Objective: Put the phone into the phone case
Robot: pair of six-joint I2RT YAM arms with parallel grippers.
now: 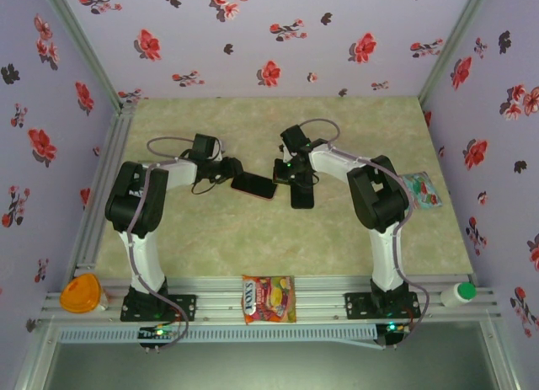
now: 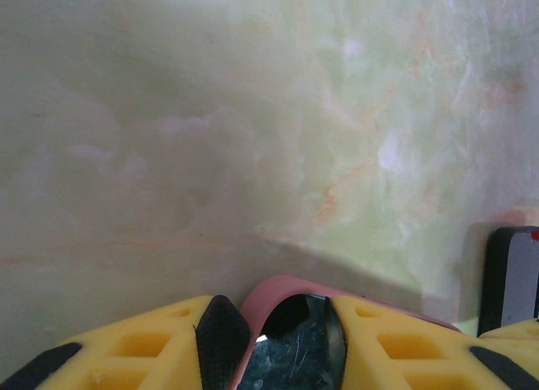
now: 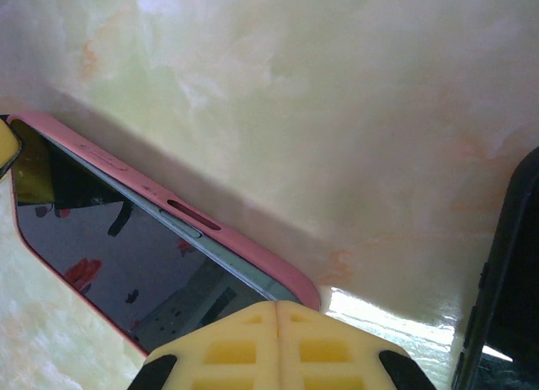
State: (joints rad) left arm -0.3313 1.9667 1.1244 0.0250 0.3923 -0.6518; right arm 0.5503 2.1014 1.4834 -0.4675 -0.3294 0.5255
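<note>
The phone point(image 1: 253, 185), a dark glossy slab, lies partly inside the pink phone case point(image 1: 263, 193) at the middle of the table. My left gripper point(image 1: 226, 173) is part open around the case's left end. In the left wrist view the curved pink rim point(image 2: 278, 285) and the dark screen point(image 2: 295, 356) sit between its yellow fingers point(image 2: 282, 323). My right gripper point(image 1: 284, 173) is shut with nothing held, and its joined tips point(image 3: 276, 310) rest over the phone's right corner. The phone's side stands up out of the pink rim point(image 3: 244, 243) along its far edge.
A black flat slab point(image 1: 301, 195) lies just right of the phone, by the right gripper point(image 3: 505, 297) point(image 2: 512, 276). A colourful packet point(image 1: 421, 190) lies at the right. On the front rail are a candy bag point(image 1: 269, 298), an orange tub point(image 1: 80, 293) and a white bottle point(image 1: 459, 293).
</note>
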